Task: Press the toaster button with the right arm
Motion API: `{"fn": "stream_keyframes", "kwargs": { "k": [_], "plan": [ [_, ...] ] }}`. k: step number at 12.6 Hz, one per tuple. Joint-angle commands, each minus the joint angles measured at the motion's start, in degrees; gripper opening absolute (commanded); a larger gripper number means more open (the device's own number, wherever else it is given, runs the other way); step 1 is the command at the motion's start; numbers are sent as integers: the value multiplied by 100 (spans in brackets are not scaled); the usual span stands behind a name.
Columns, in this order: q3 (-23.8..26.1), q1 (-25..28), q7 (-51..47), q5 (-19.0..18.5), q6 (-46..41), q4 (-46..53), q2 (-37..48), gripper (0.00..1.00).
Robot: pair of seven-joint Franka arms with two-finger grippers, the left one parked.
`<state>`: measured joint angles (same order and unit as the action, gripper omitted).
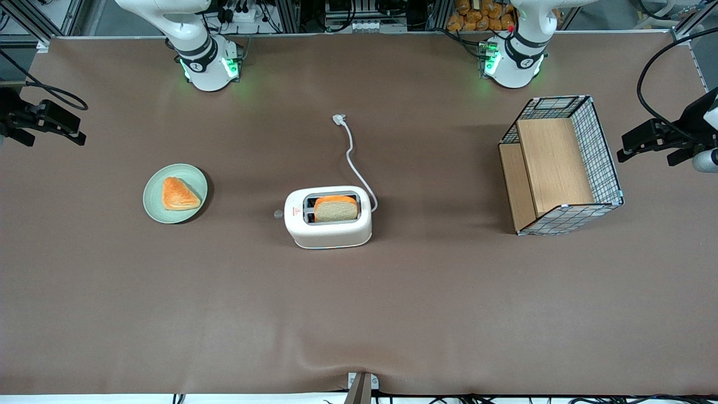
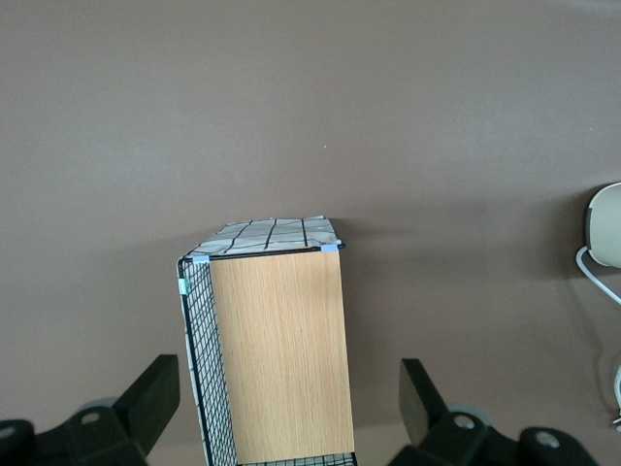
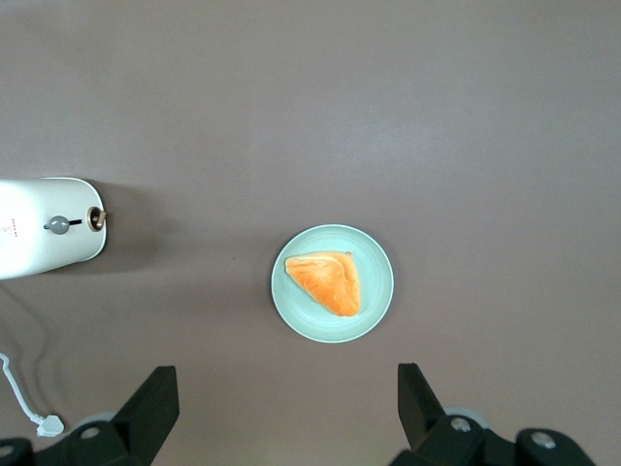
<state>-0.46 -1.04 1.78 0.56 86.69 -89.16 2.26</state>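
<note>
The white toaster (image 1: 328,219) stands mid-table with a slice of bread (image 1: 335,209) in one slot. Its pale-grey button (image 1: 277,213) juts from the narrow end face that points toward the working arm's end of the table. The right wrist view shows that end face of the toaster (image 3: 44,238) with the button (image 3: 60,225) on it. The right arm's gripper (image 1: 67,128) hangs at the working arm's end of the table, well apart from the toaster. The gripper (image 3: 288,408) is open, with nothing between its fingers and only table cloth under them.
A green plate (image 1: 154,205) with an orange pastry (image 1: 179,193) lies between the gripper and the toaster. The toaster's white cord (image 1: 353,157) trails toward the arm bases. A wire-mesh wooden crate (image 1: 561,165) stands toward the parked arm's end.
</note>
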Motion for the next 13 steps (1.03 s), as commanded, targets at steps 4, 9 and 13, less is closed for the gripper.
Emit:
{"fn": "stream_keyframes", "kwargs": {
  "k": [4,9,13],
  "plan": [
    [64,-125,15,84,-20,66,-32,100],
    [64,-89,59,23,-29,136,-50,100],
    [64,-107,76,76,-64,250,-129,100]
  ]
}}
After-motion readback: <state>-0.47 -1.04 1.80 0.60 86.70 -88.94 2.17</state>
